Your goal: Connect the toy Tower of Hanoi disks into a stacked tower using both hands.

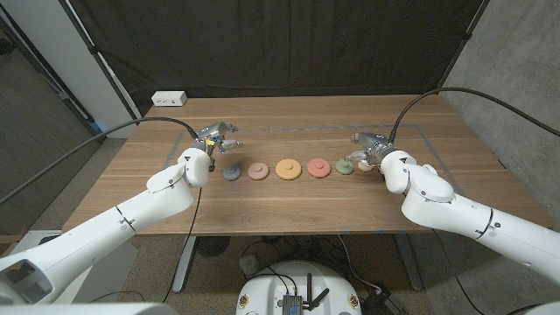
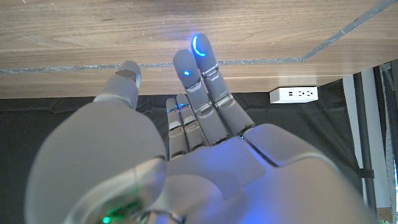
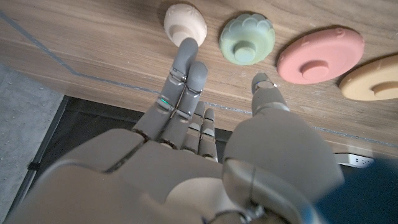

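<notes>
Six round toy disks lie in a row across the middle of the wooden table point(image 1: 289, 210) in the head view, none stacked yet: a small dark grey disk point(image 1: 231, 173) at left centre, then a pale pink disk point(image 1: 258, 171), a large orange disk point(image 1: 289, 169), a coral-red disk point(image 1: 318, 167), a scalloped mint-green disk point(image 1: 345, 166) and, at the right end, a small cream disk point(image 3: 185, 23). My left hand point(image 1: 214, 137) hovers just behind the grey disk, fingers extended and apart, holding nothing. My right hand point(image 1: 367, 147) is just beside the cream disk, also empty; in its wrist view the fingertips point(image 3: 186, 53) reach close to that disk, though I cannot tell whether they touch. I judge the step in hand is the first pick-up. To do it well, I would pinch each disk by its rim, thumb opposite fingers, lift it level, and centre its underside over the next disk's raised hub before pressing down. The risk is disks sliding on smooth wood.
</notes>
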